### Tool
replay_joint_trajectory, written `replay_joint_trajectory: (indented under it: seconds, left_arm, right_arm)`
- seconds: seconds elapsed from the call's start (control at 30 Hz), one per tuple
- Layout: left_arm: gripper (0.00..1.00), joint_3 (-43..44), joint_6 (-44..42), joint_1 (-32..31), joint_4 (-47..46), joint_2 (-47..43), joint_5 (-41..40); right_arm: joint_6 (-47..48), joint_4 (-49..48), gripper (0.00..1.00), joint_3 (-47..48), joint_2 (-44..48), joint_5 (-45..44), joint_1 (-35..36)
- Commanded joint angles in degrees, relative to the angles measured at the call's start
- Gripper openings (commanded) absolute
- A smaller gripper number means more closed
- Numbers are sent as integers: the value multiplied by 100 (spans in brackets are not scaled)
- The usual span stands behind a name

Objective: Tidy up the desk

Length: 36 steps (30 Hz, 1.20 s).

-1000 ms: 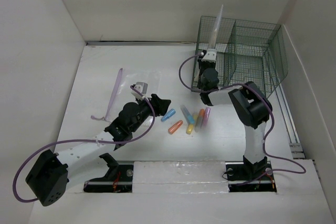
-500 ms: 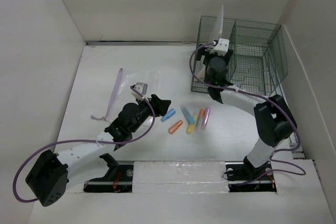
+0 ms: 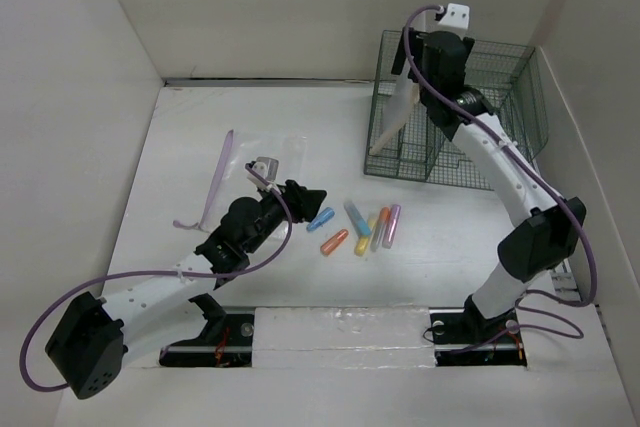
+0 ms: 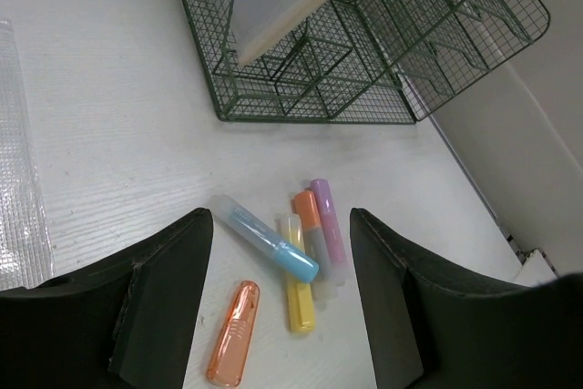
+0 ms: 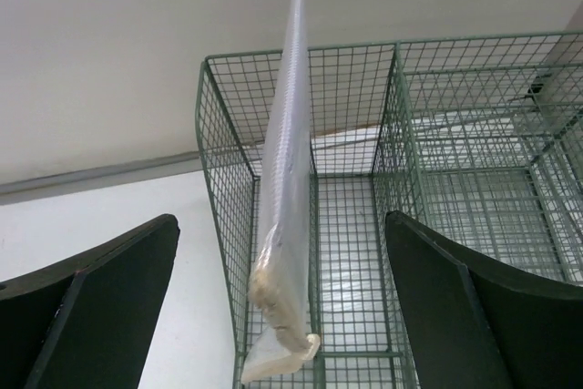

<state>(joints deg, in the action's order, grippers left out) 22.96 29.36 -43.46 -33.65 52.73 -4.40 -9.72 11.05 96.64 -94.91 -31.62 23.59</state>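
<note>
Right wrist: gripper [image 5: 281, 218] spread wide, wrapped pad [image 5: 284, 252] standing in rack [image 5: 221, 179]

Clear sleeve [image 4: 20, 161], desk [image 4: 109, 88] cut off at left edge; rack [image 4: 437, 52] top cropped.

Bright, even, diffuse light; faint soft shadows lie on the white desk [image 3: 200, 127] toward 6 o'clock; every view is sharp.

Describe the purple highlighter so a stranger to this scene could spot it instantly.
On the white desk, in front of the green wire rack, lies a cluster of highlighters. The purple highlighter is the rightmost, beside an orange one.
</note>
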Motion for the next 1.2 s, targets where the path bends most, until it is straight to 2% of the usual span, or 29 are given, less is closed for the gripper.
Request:
replay_joint_trajectory:
  seconds: [0.0,0.03,0.07,0.1,0.17,0.33,0.43,0.53,0.63,0.67,0.77,0.87,0.93,1.17]
  left_arm:
    - [57,-11,-36,-31,-327,-96,194]
    - [57,-37,-53,-31,-327,-131,194]
    - [57,-81,-54,-31,-327,-184,203]
    - [58,-81,-54,-31,-318,-184,194]
    - [57,-143,-62,-31,-326,-263,194]
    - [57,-222,-62,-31,-379,-316,212]
    - [57,-257,-45,-31,-449,-307,273]
    - [57,-292,-36,-31,-476,-307,308]
    - [57,-327,-19,-31,-511,-333,326]
    - [57,-336,-19,-31,-511,-351,326]
    - [57,-354,-1,-31,-511,-377,326]
    - [57,-362,-10,-31,-511,-395,309]
    - [57,-363,-10,-31,-520,-378,309]
    - [57,-371,-1,-31,-546,-351,282]
  right_arm:
    - [-171,1250,100,626,-325,488,-284]
    - [-171,1399,100,819,-544,786,-355]
    - [-180,1722,100,1491,-789,971,-408]
    - [-145,1873,100,1498,-792,973,-408]
    - [-84,2320,98,2188,-1186,1113,-460]
    - [-22,2692,87,2746,-1574,1245,-461]
    - [-65,2683,74,2764,-1644,1386,-566]
    - [-74,2753,57,2799,-1750,1360,-566]
    - [-74,2754,34,2677,-1750,1342,-619]
    - [-92,2623,21,2589,-1715,1281,-619]
    - [-22,1949,6,1957,-1320,939,-462]
    - [232,1132,0,1360,-846,605,-233]
    - [609,403,0,912,-522,525,-75]
    - [1559,-752,0,523,-185,130,137]
